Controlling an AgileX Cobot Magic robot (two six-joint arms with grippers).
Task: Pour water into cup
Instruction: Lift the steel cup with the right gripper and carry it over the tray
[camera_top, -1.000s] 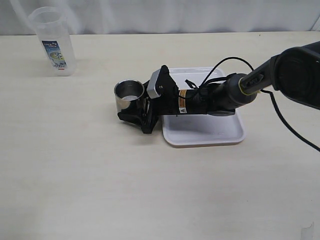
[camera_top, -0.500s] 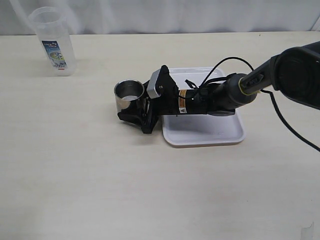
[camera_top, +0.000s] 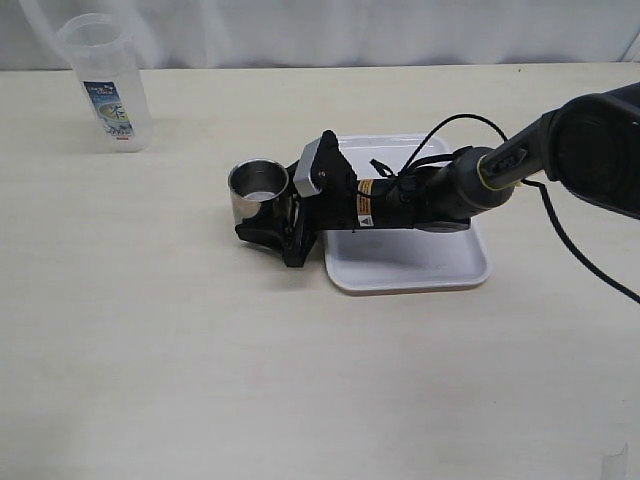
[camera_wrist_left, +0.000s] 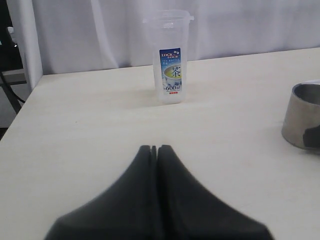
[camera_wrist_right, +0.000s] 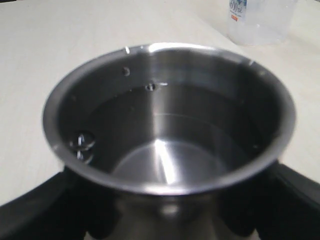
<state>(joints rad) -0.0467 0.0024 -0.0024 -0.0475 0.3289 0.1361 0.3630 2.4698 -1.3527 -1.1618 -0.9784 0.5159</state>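
— What sits nearest?

— Your left gripper (camera_wrist_left: 156, 149), over the near part of the cream-coloured table (camera_top: 300, 380). Its black fingers (camera_wrist_left: 175, 200) are pressed flat together on nothing.

— And the cup?

— Mid-table, just left of the flat white rectangular tray (camera_top: 410, 265). The short shiny stainless-steel cup (camera_top: 257, 190) stands upright. Your right gripper (camera_top: 262, 215) reaches leftward across the tray and pinches the cup's lower wall between two black fingers.

— The water?

— Clear water (camera_wrist_right: 165, 150) appears to lie in the cup's bottom, with droplets on the inner wall. At the far left stands the tall translucent plastic container (camera_top: 105, 85) with a blue-and-white label, well apart; I cannot tell its level.
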